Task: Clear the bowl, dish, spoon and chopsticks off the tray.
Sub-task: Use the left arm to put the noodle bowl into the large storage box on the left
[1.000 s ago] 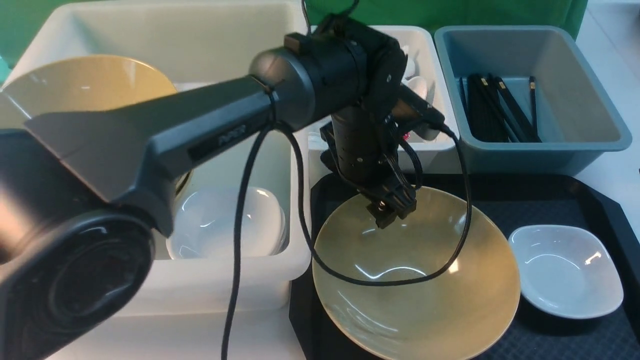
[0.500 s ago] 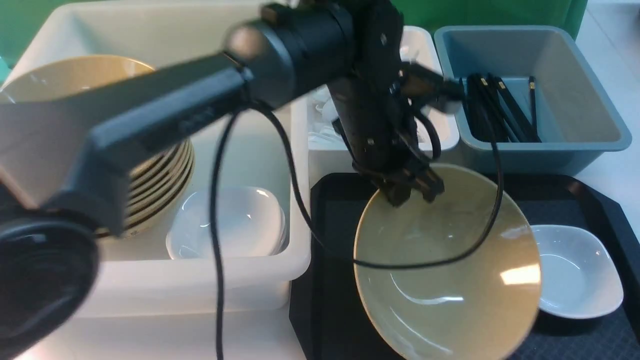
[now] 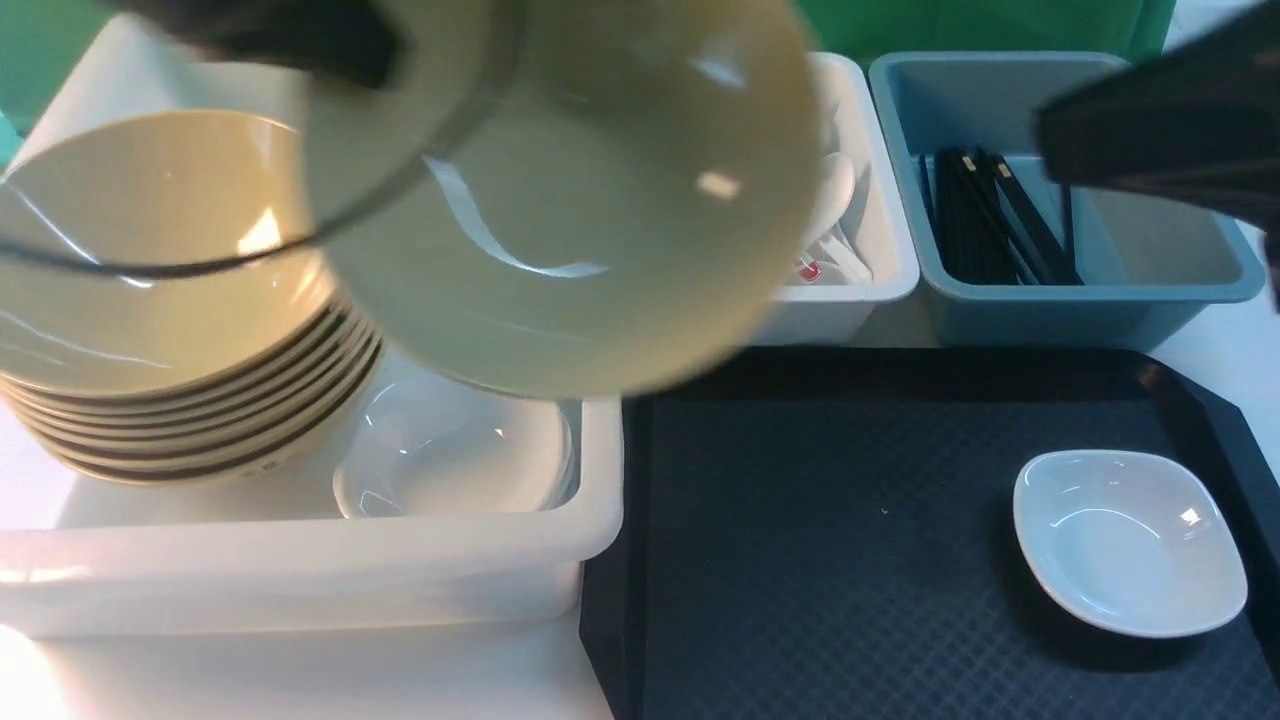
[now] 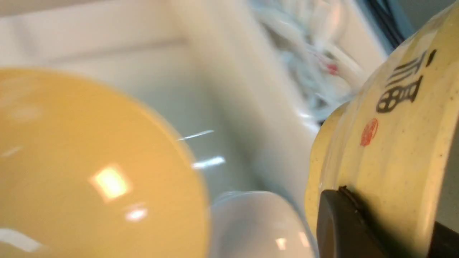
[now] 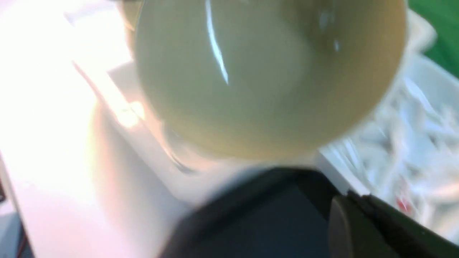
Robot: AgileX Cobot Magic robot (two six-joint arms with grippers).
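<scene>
The tan bowl (image 3: 570,190) hangs blurred in the air over the gap between the big white tub and the spoon tub. My left gripper (image 4: 391,229) is shut on its rim (image 4: 387,143), one finger (image 4: 344,222) on the outer side. The left arm (image 3: 290,35) shows dark at the top left. The small white dish (image 3: 1130,540) lies alone on the black tray (image 3: 850,560), near its right side. My right gripper (image 5: 358,218) is shut and empty above the grey-blue tub behind the tray. I cannot pick out the spoon and chopsticks among those in the tubs.
A stack of tan bowls (image 3: 170,300) and white dishes (image 3: 460,460) fill the big white tub (image 3: 300,570). Behind the tray, a small white tub (image 3: 860,280) holds spoons and a grey-blue tub (image 3: 1090,300) holds black chopsticks (image 3: 990,220). The right arm (image 3: 1160,140) crosses over the blue tub.
The left gripper shut on the bowl's rim, lifted it off the tray and swung it up and left toward the big tub. The right arm came in at the upper right, its gripper closing.
</scene>
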